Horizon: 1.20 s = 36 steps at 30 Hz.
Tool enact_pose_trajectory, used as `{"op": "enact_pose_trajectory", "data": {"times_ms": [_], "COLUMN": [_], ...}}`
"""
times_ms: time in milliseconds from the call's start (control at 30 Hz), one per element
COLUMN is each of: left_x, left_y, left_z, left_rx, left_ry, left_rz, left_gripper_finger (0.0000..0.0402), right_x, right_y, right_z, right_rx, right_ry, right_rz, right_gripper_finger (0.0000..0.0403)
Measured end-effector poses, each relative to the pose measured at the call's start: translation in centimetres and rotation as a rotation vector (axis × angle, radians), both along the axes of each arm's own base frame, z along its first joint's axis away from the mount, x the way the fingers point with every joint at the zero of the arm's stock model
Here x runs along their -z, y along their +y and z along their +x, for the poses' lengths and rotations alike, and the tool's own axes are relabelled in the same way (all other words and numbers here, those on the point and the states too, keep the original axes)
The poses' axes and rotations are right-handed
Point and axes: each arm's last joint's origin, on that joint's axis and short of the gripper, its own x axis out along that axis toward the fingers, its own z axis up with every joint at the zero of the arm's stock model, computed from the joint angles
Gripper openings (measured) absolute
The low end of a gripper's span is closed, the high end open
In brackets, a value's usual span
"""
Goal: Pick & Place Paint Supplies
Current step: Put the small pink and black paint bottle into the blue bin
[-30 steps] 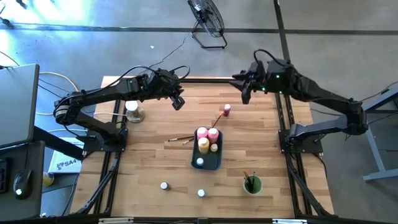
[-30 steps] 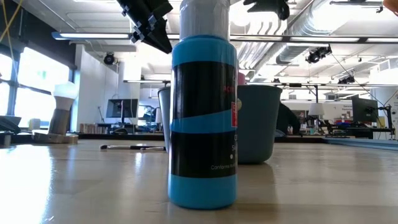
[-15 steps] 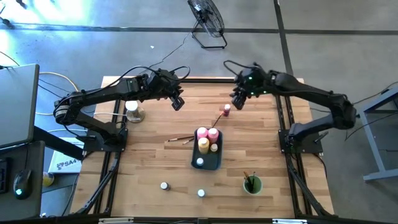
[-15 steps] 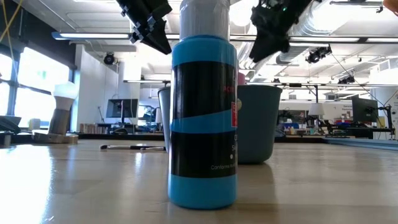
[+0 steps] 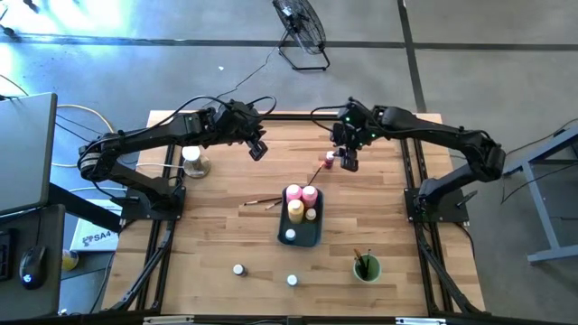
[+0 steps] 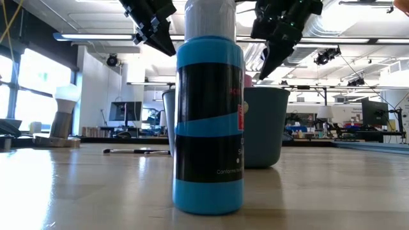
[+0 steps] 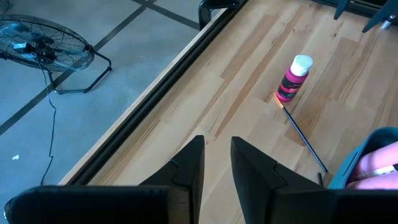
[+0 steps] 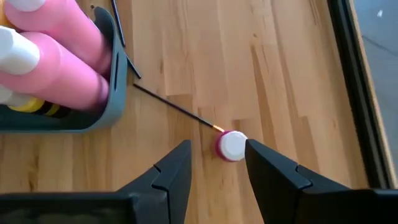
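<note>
A small magenta squeeze bottle with a white cap stands upright on the wood at the table's far side. A thin paintbrush lies with its tip at the bottle's foot. My right gripper hovers open just above the bottle, one finger on either side of the cap, and shows high in the low view. My left gripper waits open over the far left of the table. Two pink and two yellow bottles stand in the blue-grey tray.
A green cup holding brushes stands near the right front. Two small jars stand near the front edge; one fills the low view. Another brush lies left of the tray. A pale-topped wooden stand sits far left.
My right gripper has turned and has come down over the magenta bottle. The bottle and the other things have kept their places.
</note>
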Motion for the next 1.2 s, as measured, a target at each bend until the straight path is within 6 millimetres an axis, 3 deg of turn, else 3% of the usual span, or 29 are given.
{"op": "enact_pose_trajectory", "data": {"times_ms": [367,567,867,1200], "left_x": [0.0,0.0,0.0,0.0], "left_y": [0.0,0.0,0.0,0.0], "left_z": [0.0,0.0,0.0,0.0], "left_rx": [0.0,-0.002,-0.002,-0.001], "left_ry": [0.0,0.0,0.0,0.0], "left_rz": [0.001,0.002,0.002,0.002], "left_gripper_finger": [0.0077,0.0077,0.0077,0.0077], "right_x": [0.0,0.1,1.8,3.9], "right_y": [-0.1,-0.3,-0.3,-0.3], "right_z": [0.1,0.4,0.4,0.4], "right_rx": [-0.004,0.013,0.003,0.053], "right_ry": [-0.002,-0.037,-0.045,-0.071], "right_rz": [-0.025,-0.068,-0.054,-0.032], "right_gripper_finger": [0.0144,0.0168,0.0233,0.0239]}}
